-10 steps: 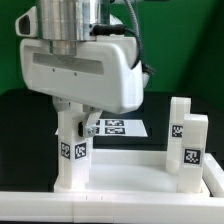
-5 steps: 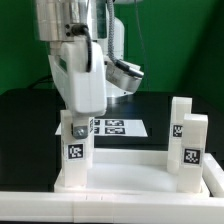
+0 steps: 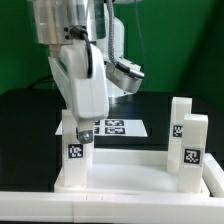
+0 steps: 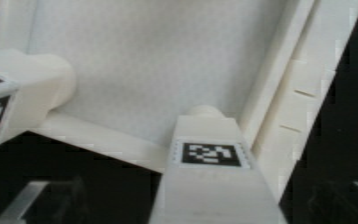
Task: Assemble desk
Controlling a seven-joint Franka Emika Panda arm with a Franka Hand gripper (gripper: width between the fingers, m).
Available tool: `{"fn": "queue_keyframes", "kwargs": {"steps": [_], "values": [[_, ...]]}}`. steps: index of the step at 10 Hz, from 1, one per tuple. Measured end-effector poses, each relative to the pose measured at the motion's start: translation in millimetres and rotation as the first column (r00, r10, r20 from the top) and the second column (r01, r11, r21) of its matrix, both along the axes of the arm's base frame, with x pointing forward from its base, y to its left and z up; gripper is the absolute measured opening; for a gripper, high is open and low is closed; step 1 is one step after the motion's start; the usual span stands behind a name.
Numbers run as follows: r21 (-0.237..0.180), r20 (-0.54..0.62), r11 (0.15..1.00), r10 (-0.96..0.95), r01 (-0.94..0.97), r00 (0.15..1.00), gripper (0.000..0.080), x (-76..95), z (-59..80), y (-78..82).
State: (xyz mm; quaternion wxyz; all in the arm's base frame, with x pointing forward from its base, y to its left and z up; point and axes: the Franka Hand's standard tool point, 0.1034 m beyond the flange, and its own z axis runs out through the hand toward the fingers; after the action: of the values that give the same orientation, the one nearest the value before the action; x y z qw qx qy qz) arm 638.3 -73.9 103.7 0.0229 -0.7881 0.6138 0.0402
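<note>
My white arm reaches straight down from above on the exterior view's left, wrist vertical, with my fingers [image 3: 77,128] pointing downward; they are open.

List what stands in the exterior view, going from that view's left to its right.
Leg under the gripper → marker board lying behind on the table → two legs at the tabletop's right end, the back one then the front one. The tabletop spans beneath them all.
</note>
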Motion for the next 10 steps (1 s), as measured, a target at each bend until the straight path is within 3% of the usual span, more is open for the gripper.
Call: {"fn": "queue_keyframes", "kwargs": {"steps": [3,7,10], "values": [[-0.005,0.013,0.941,0.338,-0.338,0.941,0.0648,-1.4,0.3,0.6],[-0.023,0.032,0.710,0.704,-0.703,0.710,0.0649,2.3,4.6,-2.3],[-0.026,0.035,0.551,0.834,-0.834,0.551,0.0649,1.4,4.2,-5.9]]}}
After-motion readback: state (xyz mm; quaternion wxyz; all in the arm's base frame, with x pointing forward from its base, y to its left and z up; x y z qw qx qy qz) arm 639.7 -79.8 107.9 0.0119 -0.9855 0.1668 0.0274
